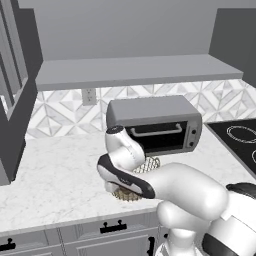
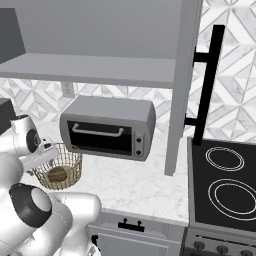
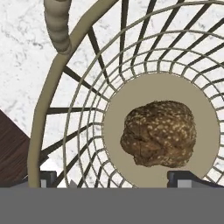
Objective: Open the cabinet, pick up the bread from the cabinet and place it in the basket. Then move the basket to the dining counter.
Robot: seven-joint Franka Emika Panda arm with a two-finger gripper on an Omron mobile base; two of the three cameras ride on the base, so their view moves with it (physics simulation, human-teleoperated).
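Observation:
The gold-tan wire basket [image 2: 59, 170] stands on the marble worktop in front of the toaster oven. The brown bread [image 3: 157, 133] lies loose on its flat tan base, and it is also seen as the lump of bread [image 2: 57, 175] through the mesh. My gripper [image 3: 113, 177] hangs open just over the basket, its left fingertip [image 3: 47, 177] close beside the rim and its right fingertip [image 3: 186, 177] by the bread. My arm covers most of the basket [image 1: 151, 163] in the left base view. The cabinet's glass door [image 1: 12, 75] stands open at the left, and its other door [image 2: 182, 85] is swung out with its black bar handle [image 2: 207, 85]. The dining counter is out of view.
A grey toaster oven [image 1: 155, 122] sits right behind the basket. A black cooktop [image 2: 225, 182] lies at the right. Grey drawers [image 1: 112, 229] run under the worktop edge. A dark brown surface [image 3: 13, 148] shows beside the basket.

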